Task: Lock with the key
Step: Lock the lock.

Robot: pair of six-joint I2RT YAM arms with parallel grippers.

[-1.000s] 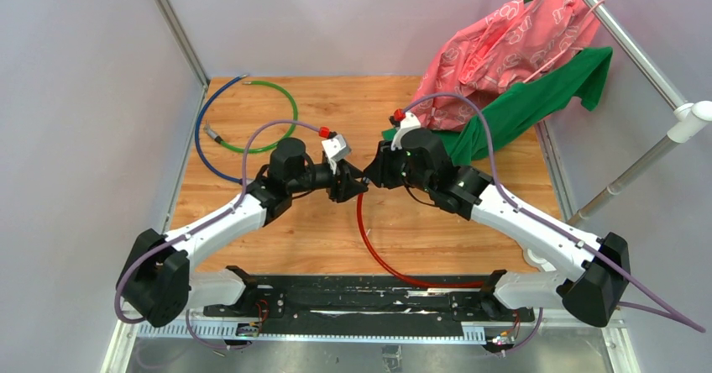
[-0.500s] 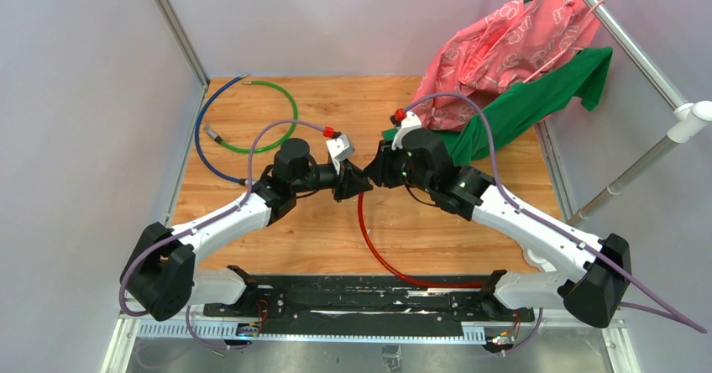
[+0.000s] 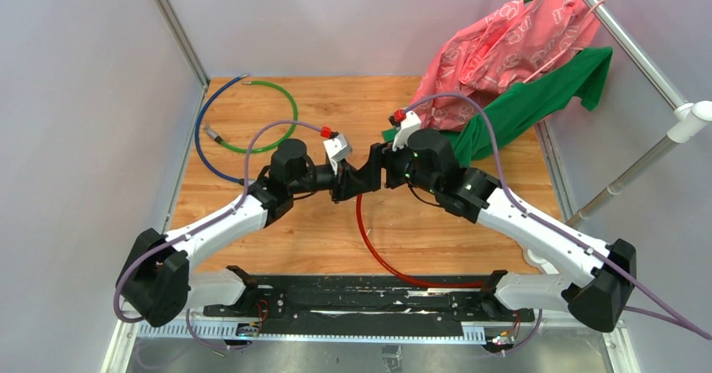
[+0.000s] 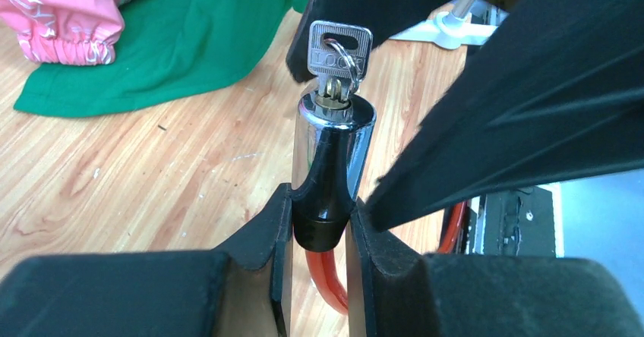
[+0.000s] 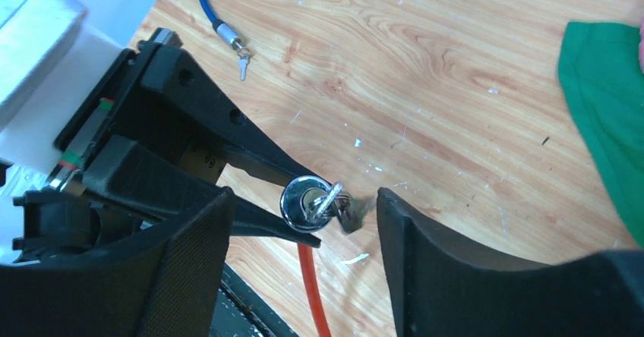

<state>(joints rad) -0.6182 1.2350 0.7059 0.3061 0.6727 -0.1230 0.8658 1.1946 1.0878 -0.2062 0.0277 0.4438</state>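
- The left gripper (image 4: 320, 209) is clamped on the chrome lock cylinder (image 4: 334, 143) of the red cable (image 3: 375, 251), steadying it with the keyhole facing the other arm.
- The small silver metal key (image 4: 339, 48) sits in that keyhole, just beyond the left fingertips.
- The right gripper (image 5: 304, 200) stands wide open, a jaw on either side of the key, holding nothing. I'd say it is placed to pinch and turn the key.
- A green cloth (image 4: 190, 41) lies well beyond, out of the way.
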